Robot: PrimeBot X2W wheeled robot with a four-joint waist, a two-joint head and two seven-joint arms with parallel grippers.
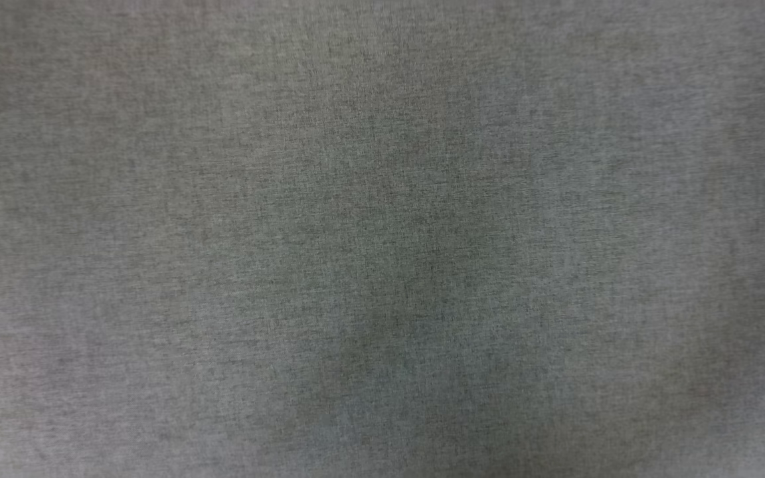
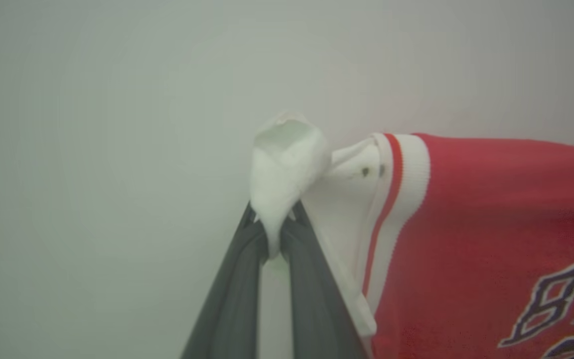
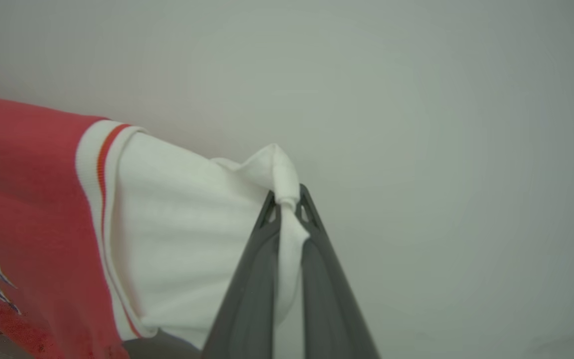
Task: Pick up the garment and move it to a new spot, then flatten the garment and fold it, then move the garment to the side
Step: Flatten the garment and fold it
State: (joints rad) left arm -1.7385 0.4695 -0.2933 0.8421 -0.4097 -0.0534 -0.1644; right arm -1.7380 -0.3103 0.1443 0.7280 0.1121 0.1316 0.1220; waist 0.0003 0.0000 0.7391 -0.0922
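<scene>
Sleeve tips (image 2: 287, 149) of soft red-and-white garment (image 2: 466, 224) tight inside left claw (image 2: 274, 212) and right claw (image 3: 287, 199).

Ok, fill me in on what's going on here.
The robot has the shirt gripped at both ends. The left end effector is shut on one white sleeve, and the right end effector is shut on the other sleeve. The red body spans between them. The head view looks at a grey woven surface. Folding has not begun.

Place unclear, grey woven surface (image 1: 382, 239), pale backdrop (image 2: 92, 124)
</scene>
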